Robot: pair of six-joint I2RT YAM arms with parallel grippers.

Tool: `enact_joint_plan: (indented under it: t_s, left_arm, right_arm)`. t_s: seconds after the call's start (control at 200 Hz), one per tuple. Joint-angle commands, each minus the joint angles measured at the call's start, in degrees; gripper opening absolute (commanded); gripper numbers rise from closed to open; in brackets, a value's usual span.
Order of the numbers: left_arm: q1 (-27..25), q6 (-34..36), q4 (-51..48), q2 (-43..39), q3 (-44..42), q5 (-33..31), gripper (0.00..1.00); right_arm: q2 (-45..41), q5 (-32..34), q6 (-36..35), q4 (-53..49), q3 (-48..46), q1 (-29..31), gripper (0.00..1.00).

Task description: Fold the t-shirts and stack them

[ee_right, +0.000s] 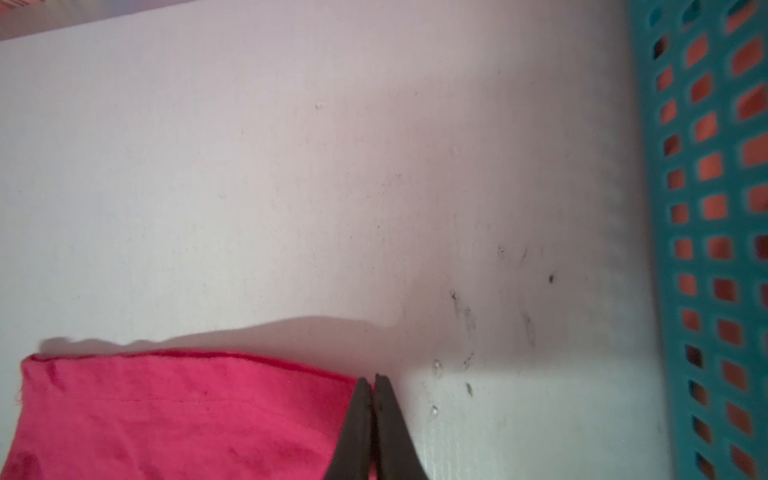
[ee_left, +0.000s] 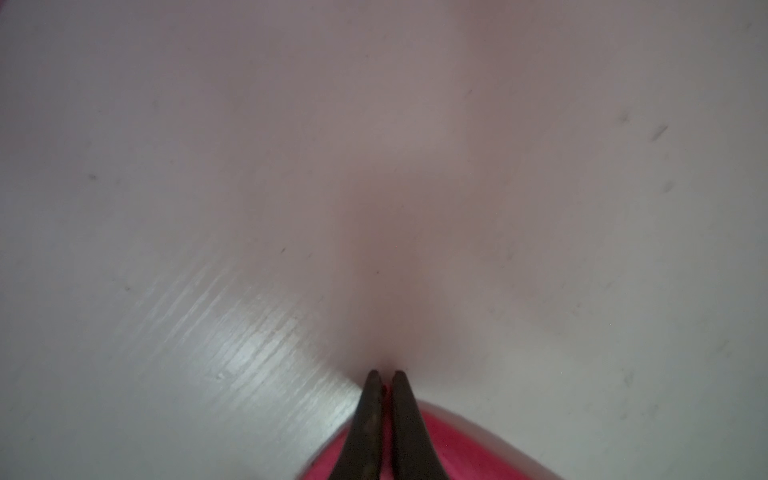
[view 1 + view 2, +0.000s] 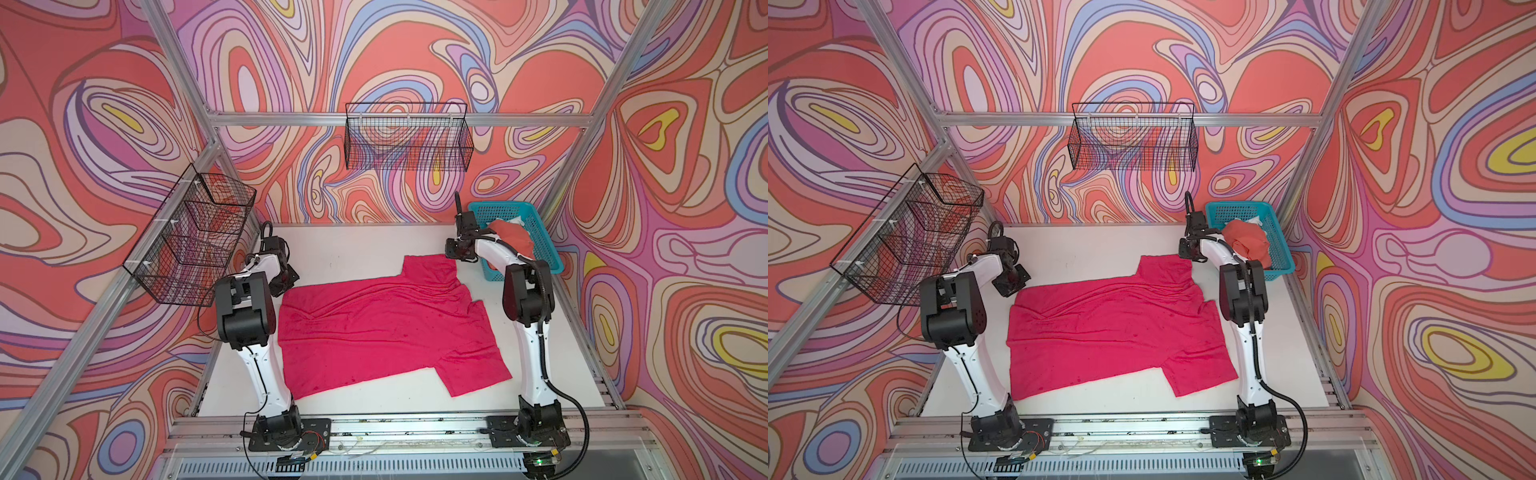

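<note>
Two claws are both pinched down on the far edge of the same garment. The left claw (image 2: pixel 385 376) has its jaws drawn nearly together with a sliver of pink cloth between them, at the far corner of the pink tee (image 3: pixel 386 328) on that side. The right claw (image 1: pixel 374 380) is likewise closed, at the corner of the far sleeve's hem, and seems to nip the cloth there.

The pink tee lies spread almost flat across the middle of the worktop (image 3: pixel 353 249), one sleeve pointing away and one toward the arm bases, with light wrinkles. A coral tee (image 3: pixel 513 237) sits bunched in the teal basket (image 3: pixel 503 206) at the far right corner, just beside the right claw.

This looks like the start of the first fold. Next, both claws would need to lift together and carry the far edge over toward the near one, keeping the cloth taut between them.

No brand, label or writing can be read anywhere.
</note>
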Motion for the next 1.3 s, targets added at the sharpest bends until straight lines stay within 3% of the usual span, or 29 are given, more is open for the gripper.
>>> enact_joint_plan:
  t_s: [0.0, 0.636, 0.941, 1.292]
  left_arm:
    - [-0.05, -0.63, -0.34, -0.17, 0.56, 2.01, 0.0]
    - [-1.62, -4.16, 8.68, -5.54, 11.98, 6.8, 0.0]
    - [-1.51, -5.13, 10.0, -1.95, 17.48, 7.99, 0.0]
    - [-1.43, -4.77, 9.64, 1.18, 20.65, 9.2, 0.0]
  right_arm:
    - [-3.95, 0.14, 0.19, 1.53, -0.91, 0.15, 0.0]
    - [-9.42, 7.14, 0.05, 10.18, 6.3, -0.84, 0.0]
    - [-6.01, 1.08, -5.3, 9.46, 13.8, -1.05, 0.0]
    - [-3.07, 1.93, -7.51, 12.06, 16.98, -1.06, 0.0]
